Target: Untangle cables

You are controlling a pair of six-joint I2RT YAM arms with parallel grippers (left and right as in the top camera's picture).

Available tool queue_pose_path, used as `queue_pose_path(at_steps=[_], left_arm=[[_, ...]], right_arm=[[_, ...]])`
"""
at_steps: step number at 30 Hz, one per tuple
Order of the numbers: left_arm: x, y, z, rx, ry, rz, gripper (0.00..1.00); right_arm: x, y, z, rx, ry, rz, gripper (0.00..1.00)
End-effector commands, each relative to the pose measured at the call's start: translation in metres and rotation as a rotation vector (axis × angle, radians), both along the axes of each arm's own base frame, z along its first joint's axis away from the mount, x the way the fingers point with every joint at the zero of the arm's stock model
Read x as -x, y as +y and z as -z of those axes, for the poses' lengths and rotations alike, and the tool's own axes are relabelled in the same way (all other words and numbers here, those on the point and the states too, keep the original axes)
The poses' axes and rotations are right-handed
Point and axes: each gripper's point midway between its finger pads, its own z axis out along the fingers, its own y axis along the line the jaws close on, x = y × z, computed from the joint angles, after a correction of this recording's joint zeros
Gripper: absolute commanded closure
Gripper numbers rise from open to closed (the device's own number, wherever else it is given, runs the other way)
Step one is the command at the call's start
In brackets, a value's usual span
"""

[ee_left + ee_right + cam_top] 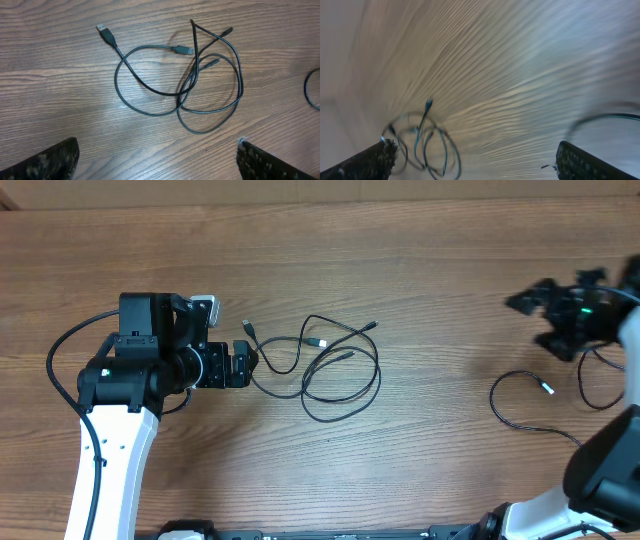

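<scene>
Thin black cables (330, 365) lie in a loose tangle of overlapping loops on the wooden table (420, 260), with small plugs sticking out at the top. The left wrist view shows the same tangle (200, 85) and a USB plug (103, 31) at its upper left. My left gripper (248, 365) sits just left of the tangle, open, with nothing between its fingers (55, 160). Another black cable (510, 405) curves alone on the right. My right gripper (538, 320) hovers above it at the far right, open and holding nothing. The right wrist view is blurred and shows the tangle (425, 145) far off.
The left arm's thick black wire (60, 355) loops beside its white body. The right arm's base (600, 470) stands at the lower right corner. A pale strip (300, 190) runs along the table's far edge.
</scene>
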Motion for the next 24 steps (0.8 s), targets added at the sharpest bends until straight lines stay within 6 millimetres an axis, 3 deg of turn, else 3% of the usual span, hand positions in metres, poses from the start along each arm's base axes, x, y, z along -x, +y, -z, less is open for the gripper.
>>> queue_pose_path(at_steps=[1, 4, 5, 14, 19, 24], left_arm=[[0.000, -0.001, -0.006, 0.000, -0.029, 0.026, 0.01], [0.000, -0.001, -0.006, 0.000, -0.029, 0.026, 0.00], [0.000, -0.001, -0.006, 0.000, -0.029, 0.026, 0.00], [0.000, -0.001, -0.006, 0.000, -0.029, 0.026, 0.01], [0.000, -0.001, -0.006, -0.001, -0.029, 0.026, 0.00], [0.000, -0.001, -0.006, -0.001, -0.029, 0.026, 0.00]], right_arm=[[-0.004, 0.056, 0.010, -0.019, -0.006, -0.149, 0.00], [-0.007, 0.098, 0.015, -0.026, -0.007, -0.228, 0.00], [-0.008, 0.132, 0.020, -0.045, 0.003, -0.257, 0.00], [-0.005, 0.267, 0.021, -0.083, -0.098, -0.477, 0.00], [0.000, 0.307, 0.025, -0.019, -0.097, -0.425, 0.00], [0.015, 0.344, 0.019, -0.033, -0.141, -0.509, 0.00]])
